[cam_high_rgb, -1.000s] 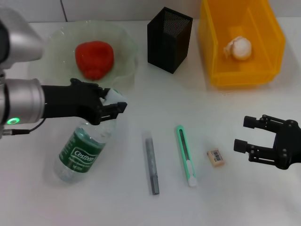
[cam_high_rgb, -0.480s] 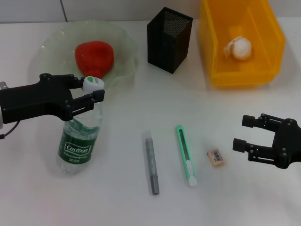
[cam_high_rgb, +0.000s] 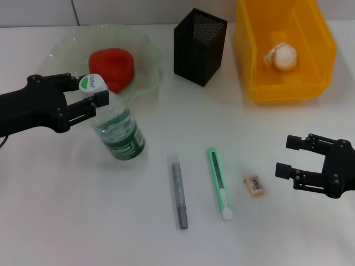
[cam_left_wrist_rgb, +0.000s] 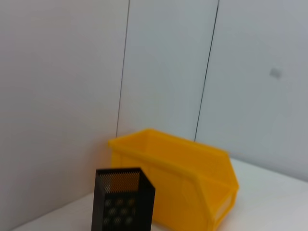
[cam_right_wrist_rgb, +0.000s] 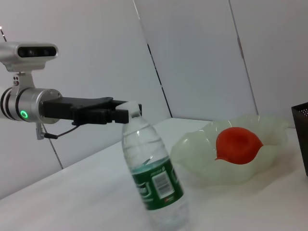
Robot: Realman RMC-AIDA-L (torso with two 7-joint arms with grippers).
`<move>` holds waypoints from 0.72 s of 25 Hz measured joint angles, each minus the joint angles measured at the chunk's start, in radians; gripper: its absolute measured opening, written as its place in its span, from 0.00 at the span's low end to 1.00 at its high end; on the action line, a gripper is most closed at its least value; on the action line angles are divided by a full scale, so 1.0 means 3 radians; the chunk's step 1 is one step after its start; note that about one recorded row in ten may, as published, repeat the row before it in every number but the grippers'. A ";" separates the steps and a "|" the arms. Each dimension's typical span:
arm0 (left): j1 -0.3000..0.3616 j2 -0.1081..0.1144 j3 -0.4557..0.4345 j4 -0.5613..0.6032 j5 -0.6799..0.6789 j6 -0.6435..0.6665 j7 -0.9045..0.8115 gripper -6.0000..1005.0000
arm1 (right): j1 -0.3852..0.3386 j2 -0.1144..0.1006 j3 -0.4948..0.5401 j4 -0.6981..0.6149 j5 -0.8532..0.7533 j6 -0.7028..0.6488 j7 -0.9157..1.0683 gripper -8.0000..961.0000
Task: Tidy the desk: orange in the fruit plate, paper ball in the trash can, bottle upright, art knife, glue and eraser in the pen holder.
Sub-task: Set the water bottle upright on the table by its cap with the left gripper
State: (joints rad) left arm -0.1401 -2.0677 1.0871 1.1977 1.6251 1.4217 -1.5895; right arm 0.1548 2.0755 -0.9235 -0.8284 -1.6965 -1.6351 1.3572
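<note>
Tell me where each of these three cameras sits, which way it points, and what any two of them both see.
Head view: on the head, looking down at the desk; shows left gripper on the bottle cap, right gripper open, low right.
Left wrist view: looks across the desk at pen holder and trash can; none of the robot's body shows.
Right wrist view: looks across at bottle, fruit plate, left arm.
Shared: head and right wrist both show bottle, plate.

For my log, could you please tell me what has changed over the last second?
The left gripper, gripping the cap, has swung the bottle from lying down to nearly upright, still tilted. The right gripper, glue stick, art knife and eraser stayed put.
</note>
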 joint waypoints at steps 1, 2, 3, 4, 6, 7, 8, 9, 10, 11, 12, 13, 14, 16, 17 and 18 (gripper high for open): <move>-0.0005 0.0000 -0.0025 -0.0038 -0.0039 0.0027 0.0040 0.45 | 0.0000 0.0000 0.0000 0.0000 0.0000 -0.0001 0.0001 0.81; -0.0011 0.0001 -0.0036 -0.0065 -0.0060 0.0036 0.0062 0.45 | 0.0000 0.0000 0.0000 0.0000 0.0000 -0.0001 0.0001 0.81; -0.0017 0.0003 -0.0047 -0.0087 -0.0072 0.0041 0.0077 0.45 | -0.0001 0.0000 0.0000 0.0000 0.0000 -0.0001 0.0001 0.81; -0.0024 0.0004 -0.0054 -0.0109 -0.0071 0.0042 0.0086 0.45 | -0.0004 0.0000 0.0000 0.0000 0.0000 -0.0001 0.0001 0.81; -0.0027 0.0003 -0.0057 -0.0121 -0.0068 0.0044 0.0096 0.45 | -0.0009 0.0000 0.0000 0.0000 0.0000 -0.0001 0.0001 0.81; -0.0027 0.0003 -0.0057 -0.0121 -0.0068 0.0044 0.0096 0.45 | -0.0009 0.0000 0.0000 0.0000 0.0000 -0.0001 0.0001 0.81; -0.0027 0.0002 -0.0058 -0.0122 -0.0068 0.0046 0.0103 0.45 | -0.0010 0.0000 0.0000 0.0000 0.0000 -0.0001 0.0001 0.81; -0.0027 -0.0001 -0.0059 -0.0122 -0.0071 0.0049 0.0147 0.45 | -0.0010 0.0000 0.0000 0.0000 0.0000 -0.0001 0.0001 0.81; -0.0027 -0.0001 -0.0059 -0.0122 -0.0071 0.0049 0.0147 0.45 | -0.0010 0.0000 0.0000 0.0000 0.0000 -0.0001 0.0001 0.81; -0.0026 -0.0005 -0.0059 -0.0124 -0.0077 0.0053 0.0224 0.45 | -0.0010 0.0000 0.0000 0.0000 0.0000 -0.0001 0.0001 0.81; -0.0026 -0.0005 -0.0059 -0.0124 -0.0077 0.0053 0.0224 0.45 | -0.0010 0.0000 0.0000 0.0000 0.0000 -0.0003 0.0001 0.81; -0.0025 -0.0009 -0.0060 -0.0127 -0.0081 0.0055 0.0284 0.45 | -0.0010 0.0000 0.0000 0.0000 0.0000 -0.0003 0.0001 0.81; -0.0023 -0.0010 -0.0060 -0.0136 -0.0082 0.0052 0.0313 0.45 | -0.0010 0.0000 0.0000 0.0000 0.0000 -0.0008 0.0001 0.81; -0.0024 -0.0008 -0.0062 -0.0147 -0.0082 0.0047 0.0331 0.45 | -0.0010 0.0000 0.0000 0.0000 0.0000 -0.0010 0.0001 0.81; -0.0025 -0.0006 -0.0066 -0.0157 -0.0083 0.0042 0.0348 0.45 | -0.0010 0.0000 0.0000 0.0000 0.0000 -0.0011 0.0001 0.81; -0.0025 -0.0005 -0.0074 -0.0164 -0.0083 0.0037 0.0377 0.45 | -0.0010 0.0000 0.0000 0.0000 0.0000 -0.0013 0.0001 0.81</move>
State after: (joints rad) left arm -0.1477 -2.0691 1.0649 1.1484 1.6000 1.4327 -1.4764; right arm 0.1517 2.0754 -0.9235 -0.8284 -1.6965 -1.6389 1.3576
